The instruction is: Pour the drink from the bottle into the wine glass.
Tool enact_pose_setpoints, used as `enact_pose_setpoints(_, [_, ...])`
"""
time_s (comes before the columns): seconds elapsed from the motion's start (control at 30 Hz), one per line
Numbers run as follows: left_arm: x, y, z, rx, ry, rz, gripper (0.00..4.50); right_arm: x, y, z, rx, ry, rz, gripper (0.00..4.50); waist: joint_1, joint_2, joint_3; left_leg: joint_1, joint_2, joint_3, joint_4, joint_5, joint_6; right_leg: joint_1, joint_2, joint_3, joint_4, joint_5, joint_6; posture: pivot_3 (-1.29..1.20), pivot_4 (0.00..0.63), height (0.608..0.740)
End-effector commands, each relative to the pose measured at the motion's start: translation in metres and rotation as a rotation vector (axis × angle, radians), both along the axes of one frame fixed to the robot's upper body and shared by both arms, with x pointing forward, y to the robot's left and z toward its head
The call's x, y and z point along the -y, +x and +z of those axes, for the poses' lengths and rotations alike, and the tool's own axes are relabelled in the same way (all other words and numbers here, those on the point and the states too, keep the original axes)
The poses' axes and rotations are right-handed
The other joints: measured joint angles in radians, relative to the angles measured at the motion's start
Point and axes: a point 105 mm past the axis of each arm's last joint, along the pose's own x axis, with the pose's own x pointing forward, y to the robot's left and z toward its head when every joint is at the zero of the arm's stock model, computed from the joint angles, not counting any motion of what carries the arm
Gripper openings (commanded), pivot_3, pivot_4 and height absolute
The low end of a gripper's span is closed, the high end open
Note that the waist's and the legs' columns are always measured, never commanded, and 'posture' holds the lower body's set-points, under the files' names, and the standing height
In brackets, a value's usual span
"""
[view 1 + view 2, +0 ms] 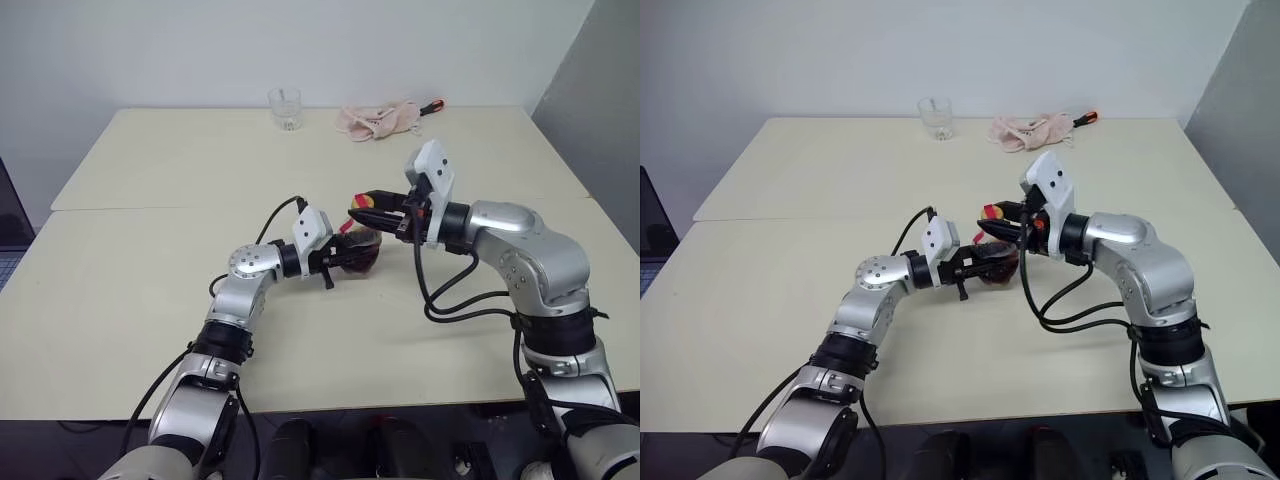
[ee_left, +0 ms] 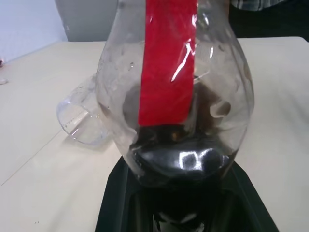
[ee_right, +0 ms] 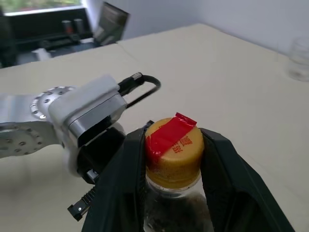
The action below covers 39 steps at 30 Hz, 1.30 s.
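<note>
Left tool [image 1: 338, 262] clamped bottle [image 2: 174, 96] body | right tool [image 3: 171, 159] pinched yellow cap [image 3: 175, 151] | red strip [image 2: 166, 58], writing unreadable | glass [image 2: 79, 121] lay on worktop [image 1: 150, 300]

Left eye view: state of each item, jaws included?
Small clear plastic bottle with red label strip: upright, left gripper jaws shut on it.
Yellow cap: on, right gripper jaws shut on it.
Dark brown drink: low in bottle.
Short clear tumbler: upright, looks empty.
Pink cloth: crumpled.
</note>
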Motion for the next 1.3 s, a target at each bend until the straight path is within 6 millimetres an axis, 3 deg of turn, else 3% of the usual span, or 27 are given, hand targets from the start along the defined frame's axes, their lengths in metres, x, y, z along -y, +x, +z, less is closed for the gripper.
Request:
enact_pose_setpoints(0.03, [0.024,-0.021,0.011,0.042,0.007,-0.119,0.74,-0.024,-0.024,0.018,0.094,0.004,0.32,1.25,0.0,0.0,0.0,0.0,0.0,0.0,0.0,0.0,0.0,0.0,0.0,0.0,0.0,0.0,0.0,0.0,0.15,0.74])
enact_pose_setpoints(0.33, [0.015,-0.04,0.011,0.006,0.008,-0.127,0.74,-0.022,-0.026,0.006,0.049,-0.096,0.592,1.25,0.001,0.0,0.0,0.0,0.001,0.0,0.0,0.0,0.0,0.0,0.0,0.0,0.0,0.0,0.0,0.0,0.15,0.74])
enact_pose_setpoints(0.6, [0.014,-0.049,0.011,-0.033,0.018,-0.163,0.74,-0.021,-0.026,0.007,0.041,-0.088,0.643,1.25,0.003,0.0,0.0,0.0,0.001,0.0,0.0,0.0,-0.001,0.0,-0.001,0.0,0.0,0.0,0.0,0.0,0.15,0.74])
enact_pose_setpoints(0.93, [0.015,-0.049,0.009,-0.04,0.015,-0.156,0.74,-0.025,-0.02,0.01,-0.022,-0.074,0.58,1.25,0.005,0.0,0.0,0.0,0.001,0.0,0.0,0.001,-0.002,0.0,-0.001,0.0,0.0,0.0,0.0,0.0,0.15,0.74])
enact_pose_setpoints(1.1, [0.014,-0.047,0.009,-0.04,0.017,-0.153,0.74,-0.022,-0.021,0.014,-0.024,-0.077,0.571,2.96,0.004,0.0,0.0,0.0,0.001,0.0,0.0,0.001,-0.002,0.0,-0.001,0.0,0.0,0.0,0.0,0.0,0.15,0.74])
enact_pose_setpoints(1.23, [0.014,-0.045,0.008,-0.041,0.021,-0.153,0.74,-0.017,-0.025,0.028,0.023,-0.043,0.545,4.3,0.005,0.0,0.0,0.0,0.0,0.0,0.001,0.001,-0.002,0.0,-0.002,0.0,0.0,0.0,0.0,0.0,0.15,0.74])
enact_pose_setpoints(1.3, [0.014,-0.045,0.008,-0.043,0.023,-0.155,0.74,-0.013,-0.028,0.037,0.042,-0.023,0.528,4.5,0.006,0.0,0.0,0.0,0.0,0.0,0.001,0.001,-0.002,0.0,-0.002,0.0,0.0,0.0,0.0,0.0,0.15,0.74])
